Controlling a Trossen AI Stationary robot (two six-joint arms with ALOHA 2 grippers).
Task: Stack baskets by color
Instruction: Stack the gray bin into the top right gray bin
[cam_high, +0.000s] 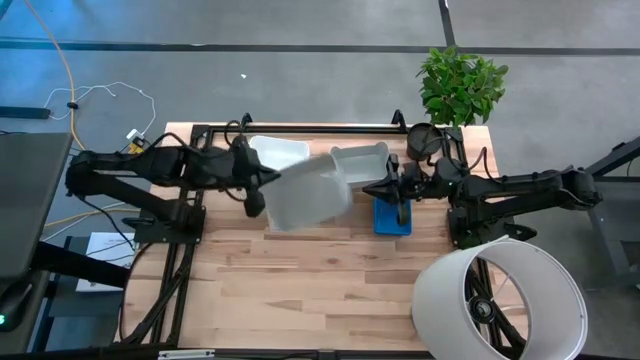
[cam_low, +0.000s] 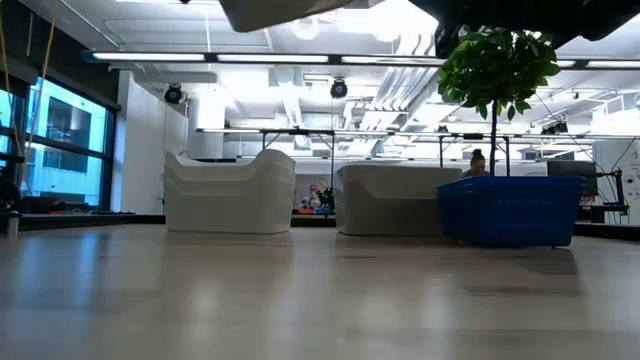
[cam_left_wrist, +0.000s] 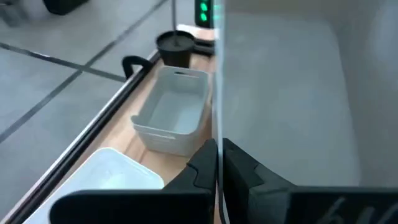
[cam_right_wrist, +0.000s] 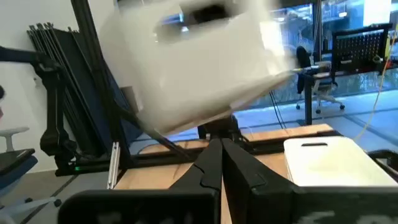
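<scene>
My left gripper (cam_high: 268, 182) is shut on a translucent grey basket (cam_high: 312, 192) that hangs tilted in the air above the table's middle; it also shows in the right wrist view (cam_right_wrist: 199, 62). Behind it, stacked white baskets (cam_high: 278, 153) and another grey basket (cam_high: 360, 163) rest on their bottoms near the far edge. A blue basket (cam_high: 392, 216) stands right of the middle. My right gripper (cam_high: 378, 188) hovers shut and empty by the blue basket. My left gripper pinches one side wall (cam_left_wrist: 217, 118) of the grey basket at its rim, one finger on each face of the wall. The fingers come from the table's left, slanting down. The basket is lifted clear of the table and tilted.
A large white lampshade (cam_high: 500, 298) lies at the near right corner. A black pot (cam_high: 425, 141) and a green plant (cam_high: 462, 85) stand at the far right corner. Bare wood lies along the near edge (cam_high: 300, 300).
</scene>
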